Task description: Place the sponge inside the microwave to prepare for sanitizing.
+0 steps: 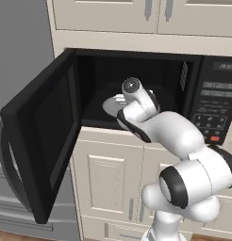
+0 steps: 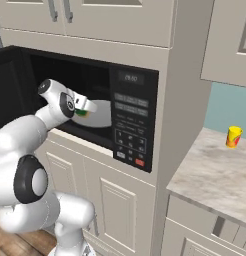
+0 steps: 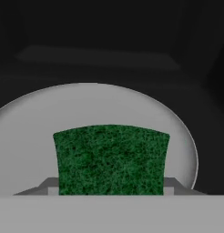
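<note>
Left base view: arm reaches fwd into open microwave (image 1: 136,80), wrist inside cavity mouth. Door (image 1: 40,136) swung wide to left of arm. Turntable (image 1: 113,104) partly visible just beyond/left of wrist. Button panel (image 1: 217,106) to right of arm. Gripper itself hidden behind wrist.

Right base view: gripper (image 2: 85,108) inside cavity, over near edge of turntable. Sponge (image 2: 82,113) at fingertips, green w/ yellow layer, clamped. Yellow-orange cup (image 2: 234,136) on counter (image 2: 215,175), well apart to right.

Hand view: sponge green face directly ahead of tool, betw. both fingers (image 3: 48,184), closed on its sides. Grey turntable below and beyond it; dark cavity walls behind. Contact w/ turntable: cannot tell.
</note>
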### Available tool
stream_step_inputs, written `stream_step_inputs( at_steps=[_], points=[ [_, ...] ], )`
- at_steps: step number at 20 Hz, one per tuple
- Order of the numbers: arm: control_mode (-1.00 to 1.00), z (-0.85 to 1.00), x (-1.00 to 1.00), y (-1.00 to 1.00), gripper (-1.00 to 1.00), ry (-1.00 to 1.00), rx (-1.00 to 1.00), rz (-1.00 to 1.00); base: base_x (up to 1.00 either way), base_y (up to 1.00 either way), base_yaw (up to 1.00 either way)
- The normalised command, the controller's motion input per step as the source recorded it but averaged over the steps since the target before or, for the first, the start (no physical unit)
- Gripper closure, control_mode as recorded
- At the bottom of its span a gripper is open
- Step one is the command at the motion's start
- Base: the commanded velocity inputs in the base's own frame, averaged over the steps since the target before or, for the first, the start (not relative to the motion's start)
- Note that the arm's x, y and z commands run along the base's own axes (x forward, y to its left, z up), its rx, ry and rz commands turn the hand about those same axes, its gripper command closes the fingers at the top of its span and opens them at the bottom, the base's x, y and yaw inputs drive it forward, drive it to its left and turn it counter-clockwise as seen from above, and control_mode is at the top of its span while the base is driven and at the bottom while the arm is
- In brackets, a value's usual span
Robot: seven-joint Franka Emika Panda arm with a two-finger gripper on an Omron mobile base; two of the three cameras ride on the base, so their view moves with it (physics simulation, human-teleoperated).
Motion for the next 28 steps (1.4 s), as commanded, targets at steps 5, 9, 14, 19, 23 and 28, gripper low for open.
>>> stream_step_inputs(
  at_steps=[5, 9, 14, 19, 23, 28],
  points=[
    [-1.0, -0.19, 0.28, -0.01, 1.0, 0.0, 0.0, 0.0, 0.0, 0.0, 0.0],
    [-1.0, -0.03, 0.16, 0.0, 1.0, 0.0, 0.0, 0.0, 0.0, 0.0, 0.0],
    [-1.0, -0.13, 0.14, -0.01, 1.0, 0.01, 0.0, 0.0, 0.0, 0.0, 0.0],
    [-1.0, -0.17, 0.05, -0.08, 1.0, 0.04, 0.03, 0.0, 0.0, 0.0, 0.0],
    [-1.0, -0.14, 0.02, -0.08, 1.0, 0.02, 0.02, 0.0, 0.0, 0.0, 0.0],
    [-1.0, -0.05, 0.12, -0.03, 1.0, 0.0, 0.0, 0.0, 0.0, 0.0, 0.0]
  ],
)
